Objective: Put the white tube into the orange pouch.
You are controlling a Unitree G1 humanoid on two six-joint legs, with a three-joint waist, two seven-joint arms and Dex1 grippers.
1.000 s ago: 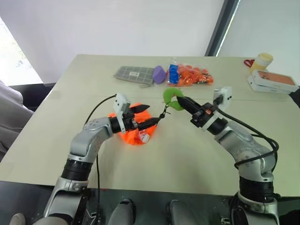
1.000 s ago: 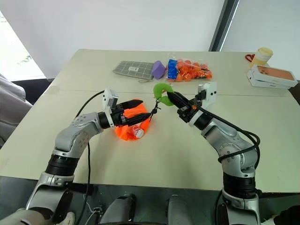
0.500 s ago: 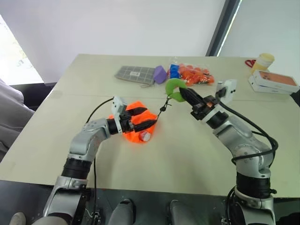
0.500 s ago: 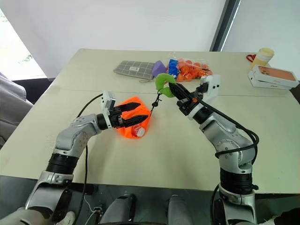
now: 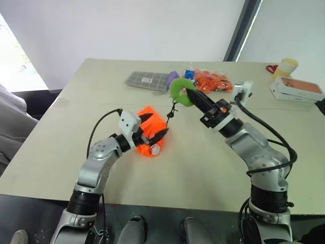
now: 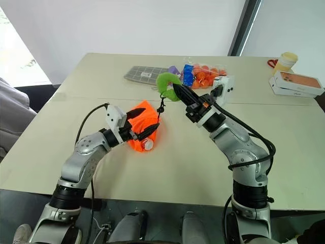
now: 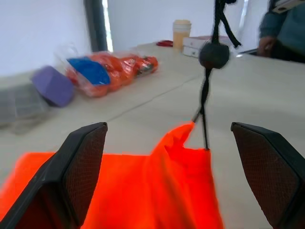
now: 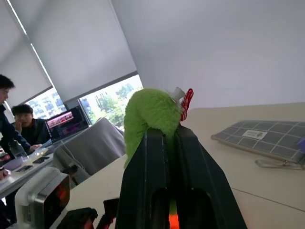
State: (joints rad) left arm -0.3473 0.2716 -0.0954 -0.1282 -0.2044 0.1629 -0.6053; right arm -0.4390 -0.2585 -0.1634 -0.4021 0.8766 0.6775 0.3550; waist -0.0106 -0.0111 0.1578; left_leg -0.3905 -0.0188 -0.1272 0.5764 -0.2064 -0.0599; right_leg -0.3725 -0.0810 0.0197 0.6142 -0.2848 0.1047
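— claw check: our right claw (image 6: 175, 89) is clamped on the fuzzy lime-green ring (image 6: 165, 83), cord taut.
— our left claw (image 6: 143, 123) gapes around the neon-orange fabric pouch (image 6: 142, 120) on the table (image 6: 183, 162); the small white tube's (image 6: 148, 145) cap pokes out.

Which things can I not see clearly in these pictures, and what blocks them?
- White tube: the cap end shows at the mouth of the orange pouch; the fabric covers its body in the head views.
- Lime-green ring: its lower part is hidden between the fingers of the right pincer, which is shut on it.
- Purple object: partly behind the ring in the head views.
- Print on the flat box: too small to read.
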